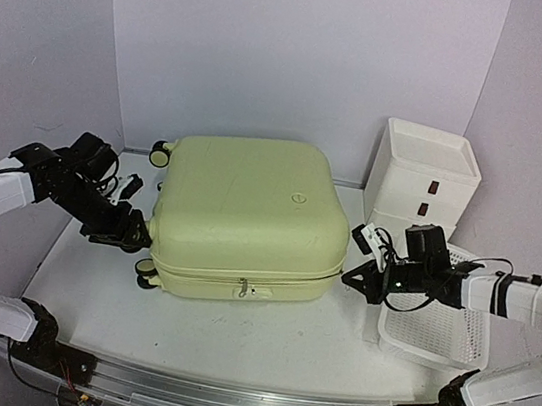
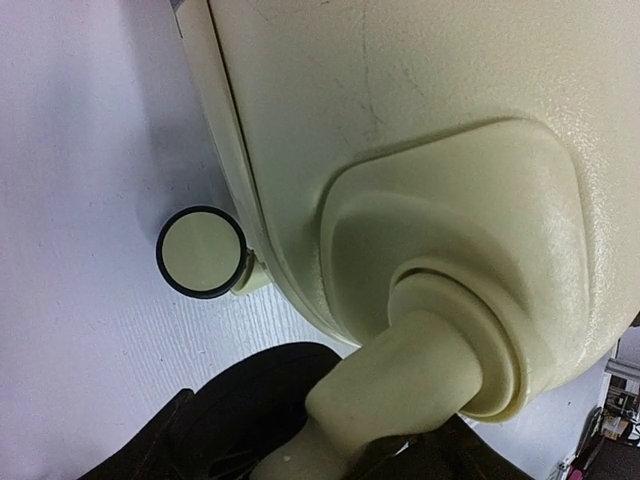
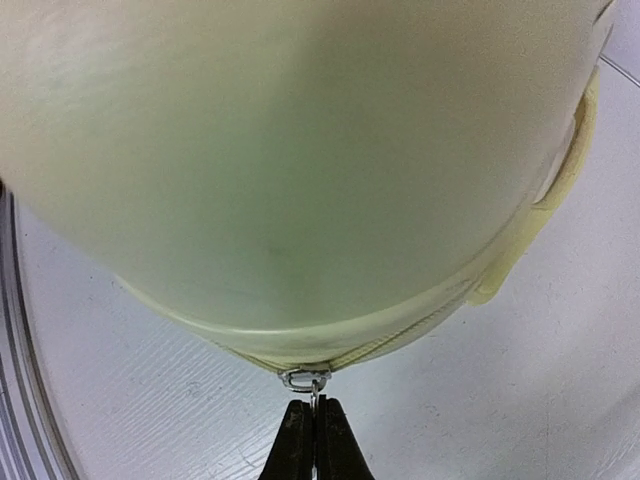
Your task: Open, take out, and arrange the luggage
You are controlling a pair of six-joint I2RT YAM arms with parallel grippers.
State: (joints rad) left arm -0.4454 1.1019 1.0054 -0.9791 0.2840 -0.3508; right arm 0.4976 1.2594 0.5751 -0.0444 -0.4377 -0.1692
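White tabletop (image 1: 232, 334) carries shut luggage (image 1: 245, 209) centrally; right jaws, clamped on its zip pull (image 3: 305, 379), should track the seam while left jaws, spread round a caster (image 2: 400, 390) (grip unclear), brace.

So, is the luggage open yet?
No, the luggage lies flat with both shells closed together, and the right gripper is shut on the zipper pull at the seam.

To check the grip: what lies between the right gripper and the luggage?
Only the metal zipper pull, pinched by the right gripper at the luggage seam; right wrist view.
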